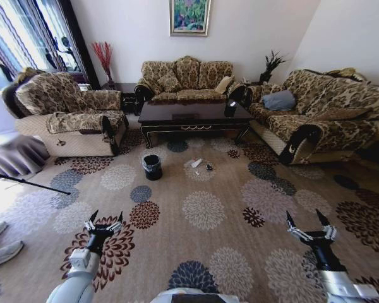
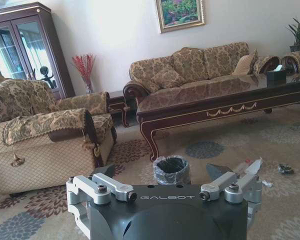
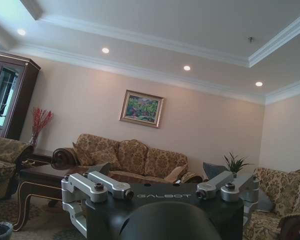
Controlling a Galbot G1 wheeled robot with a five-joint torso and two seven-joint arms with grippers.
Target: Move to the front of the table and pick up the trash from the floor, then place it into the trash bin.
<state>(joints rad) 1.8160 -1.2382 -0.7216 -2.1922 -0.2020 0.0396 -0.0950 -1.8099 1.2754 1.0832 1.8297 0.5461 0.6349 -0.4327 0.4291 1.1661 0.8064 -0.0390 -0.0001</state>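
The long dark table (image 1: 192, 115) with gold trim stands far ahead, before the back sofa. On the patterned floor (image 1: 205, 211) in front of it lies the trash: a whitish paper piece (image 1: 196, 163), a small dark wrapper (image 1: 210, 166) and a white sliver (image 1: 197, 172). The black trash bin (image 1: 152, 166) with its liner stands just left of them. The left wrist view shows the bin (image 2: 171, 170) and the paper piece (image 2: 250, 166) beyond the left gripper's fingers. My left gripper (image 1: 107, 216) and right gripper (image 1: 303, 216) hover low near me, both open and holding nothing, well short of the trash.
An armchair (image 1: 69, 113) flanks the table on the left and a sofa (image 1: 316, 113) on the right. A black tissue box (image 1: 230, 108) sits on the table. A person's shoes (image 1: 0, 243) and a thin dark rod (image 1: 25, 182) lie at the left. Open carpet stretches ahead.
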